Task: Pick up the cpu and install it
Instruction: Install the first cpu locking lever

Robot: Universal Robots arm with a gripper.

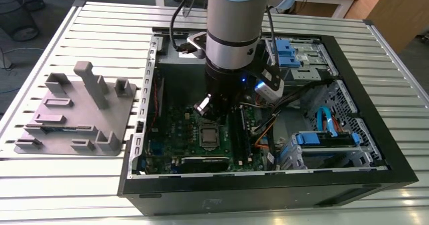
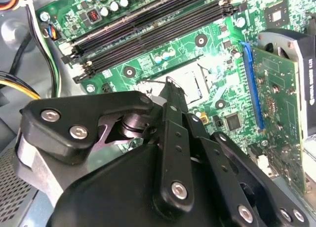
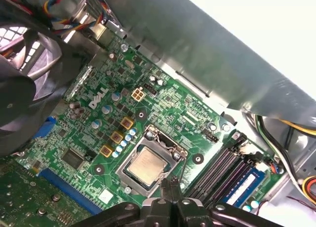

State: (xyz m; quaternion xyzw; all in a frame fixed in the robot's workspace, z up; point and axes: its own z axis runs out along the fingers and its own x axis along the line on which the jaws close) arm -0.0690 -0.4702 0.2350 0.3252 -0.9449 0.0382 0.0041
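Note:
The cpu (image 3: 147, 166), a small square chip with a pale metal top, lies flat in its socket on the green motherboard (image 3: 163, 108); in the exterior view the socket (image 1: 209, 134) sits mid-board inside the open computer case (image 1: 268, 180). My gripper (image 3: 171, 183) hangs just above the board beside the socket's edge, its two black fingertips (image 3: 165, 186) pressed together with nothing between them. In the second wrist view the gripper (image 2: 170, 86) covers part of the socket (image 2: 192, 74).
Black memory slots (image 2: 148, 27) run beside the socket. A fan (image 3: 24, 74) and an expansion card (image 2: 274, 89) stand close by. Cables (image 1: 288, 104) and blue drive cages (image 1: 322, 139) occupy the case at the exterior view's right. A grey fixture plate (image 1: 74, 114) lies on the slatted table (image 1: 67, 185).

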